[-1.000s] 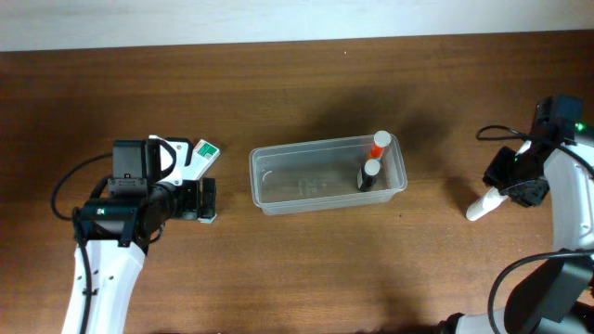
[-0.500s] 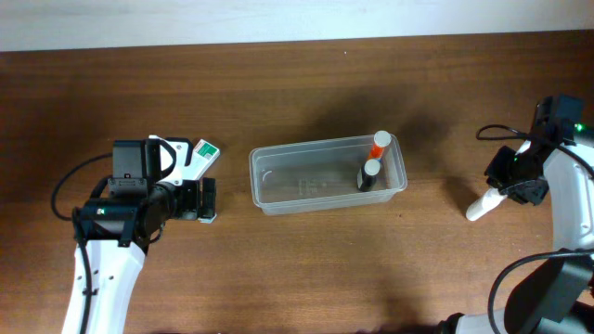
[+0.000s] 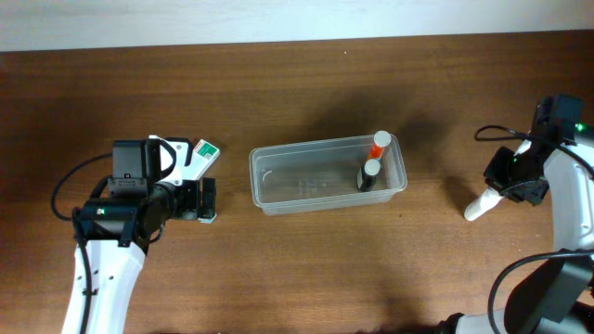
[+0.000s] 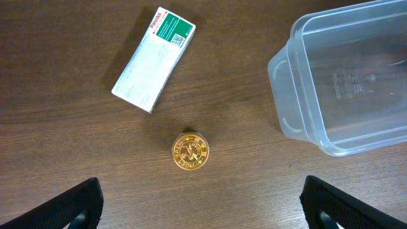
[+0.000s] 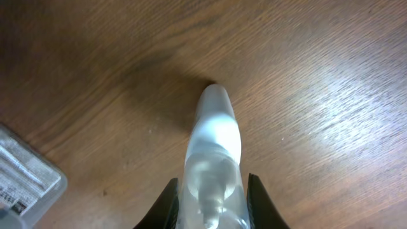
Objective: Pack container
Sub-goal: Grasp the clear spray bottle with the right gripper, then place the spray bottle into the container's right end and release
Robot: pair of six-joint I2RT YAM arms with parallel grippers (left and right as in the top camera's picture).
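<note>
The clear plastic container (image 3: 327, 174) sits mid-table; two small bottles stand at its right end, one with an orange body (image 3: 380, 141), both with white caps (image 3: 371, 170). Its corner shows in the left wrist view (image 4: 343, 76) and in the right wrist view (image 5: 25, 178). My left gripper (image 4: 200, 213) is open above a gold coin-like disc (image 4: 189, 152), left of the container. A white-and-green box (image 4: 154, 58) lies beyond the disc. My right gripper (image 5: 212, 197) is shut on a clear white-capped bottle (image 5: 213, 146), held at the far right (image 3: 481, 205).
The wood table (image 3: 306, 269) spreads all round. Its far edge meets a white wall (image 3: 278, 19). The white-and-green box also shows beside the left arm in the overhead view (image 3: 200, 158).
The right gripper with its bottle has shifted very slightly to the left. The left arm has not moved.
</note>
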